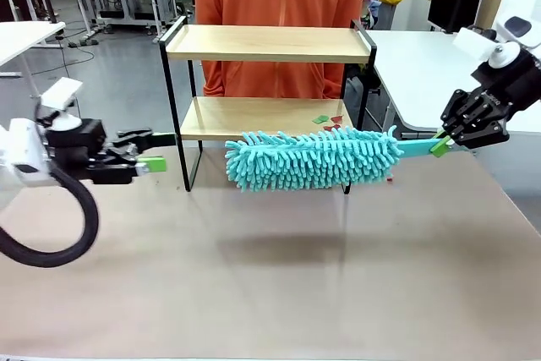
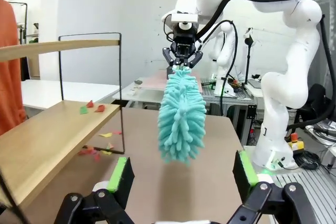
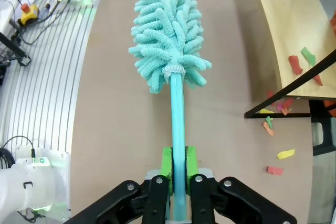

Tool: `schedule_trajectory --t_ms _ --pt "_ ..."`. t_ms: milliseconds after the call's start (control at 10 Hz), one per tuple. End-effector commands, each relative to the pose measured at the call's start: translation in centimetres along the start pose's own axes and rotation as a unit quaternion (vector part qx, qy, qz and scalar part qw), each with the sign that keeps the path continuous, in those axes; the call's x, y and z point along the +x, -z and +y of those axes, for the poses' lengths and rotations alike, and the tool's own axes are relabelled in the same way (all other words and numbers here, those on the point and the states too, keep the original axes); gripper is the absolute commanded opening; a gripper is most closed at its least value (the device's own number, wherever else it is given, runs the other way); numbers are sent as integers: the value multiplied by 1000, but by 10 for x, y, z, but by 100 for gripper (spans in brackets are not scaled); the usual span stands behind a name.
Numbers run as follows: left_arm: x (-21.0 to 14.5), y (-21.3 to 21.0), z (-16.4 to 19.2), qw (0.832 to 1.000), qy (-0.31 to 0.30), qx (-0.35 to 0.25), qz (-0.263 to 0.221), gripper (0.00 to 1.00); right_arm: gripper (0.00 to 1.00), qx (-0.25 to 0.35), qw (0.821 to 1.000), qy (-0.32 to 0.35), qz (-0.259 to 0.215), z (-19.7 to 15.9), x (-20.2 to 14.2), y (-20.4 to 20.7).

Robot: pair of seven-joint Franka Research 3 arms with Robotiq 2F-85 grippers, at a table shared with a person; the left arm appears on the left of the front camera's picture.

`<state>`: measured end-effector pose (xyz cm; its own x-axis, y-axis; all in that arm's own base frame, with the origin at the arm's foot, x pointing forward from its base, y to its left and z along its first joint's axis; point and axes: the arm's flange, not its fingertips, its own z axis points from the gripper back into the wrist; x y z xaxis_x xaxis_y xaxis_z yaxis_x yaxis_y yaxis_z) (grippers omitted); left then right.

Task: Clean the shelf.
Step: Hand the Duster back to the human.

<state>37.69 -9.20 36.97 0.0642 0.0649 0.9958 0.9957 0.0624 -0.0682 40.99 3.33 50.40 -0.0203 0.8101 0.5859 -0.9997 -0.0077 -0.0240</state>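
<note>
Teal duster [image 1: 314,158]: fluffy microfibre head on a teal handle [image 3: 177,124], held level above the table [image 1: 270,276], just in front of the shelf's lower board. Handle clamped between the closed green pads [image 3: 166,162] of the right gripper [image 1: 441,146], at the table's right side.

Shelf [image 1: 269,43]: two light wooden boards on a thin black frame, standing at the far middle of the brown table, directly in front of a person in an orange top [image 1: 279,6]. Top board bare. Lower board carries a few small scraps [image 1: 328,121], red and green, near its right end.

More scraps [image 3: 278,156], yellow, red and green, lie on the table beside the shelf's right legs, seen from the right wrist.

Left gripper [image 1: 152,151]: fingers spread wide, holding nothing, hanging over the table's left side, near the shelf's left leg and pointing toward the duster's tip. From the left wrist its green pads [image 2: 121,179] flank the duster head, well apart from it.
</note>
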Motion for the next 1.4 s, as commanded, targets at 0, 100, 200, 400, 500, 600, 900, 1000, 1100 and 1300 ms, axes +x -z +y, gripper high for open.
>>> schedule_trajectory --t_ms 0,100,200,400,500,600,900,1000,1100,1300 --pt "-16 29 -31 1000 15 11 -5 100 13 -3 1000 -6 -13 3 1 -1" --pt "-16 46 -33 1000 23 7 3 100 13 -3 1000 -6 -13 3 1 -1" --pt "-17 58 -35 1000 30 5 6 100 13 -3 1000 -6 -13 3 1 -1" --pt "-23 78 -31 999 34 6 1 100 13 -3 1000 -6 -13 3 1 -1" --pt "-26 86 -28 1000 30 2 1 100 13 -3 1000 -6 -13 3 1 -1" --pt "-29 94 -27 999 32 2 -3 100 13 -3 1000 -6 -13 3 1 -1" --pt "-30 119 -24 999 32 -22 -13 100 13 -3 1000 -6 -13 3 1 -1" --pt "-30 130 -24 999 33 -29 -18 100 13 -3 1000 -6 -13 3 1 -1" --pt "-30 138 -24 999 34 -33 -24 100 13 -3 1000 -6 -13 3 1 -1" --pt "-30 153 -22 998 34 -44 -22 100 13 -3 1000 -6 -13 3 1 -1"
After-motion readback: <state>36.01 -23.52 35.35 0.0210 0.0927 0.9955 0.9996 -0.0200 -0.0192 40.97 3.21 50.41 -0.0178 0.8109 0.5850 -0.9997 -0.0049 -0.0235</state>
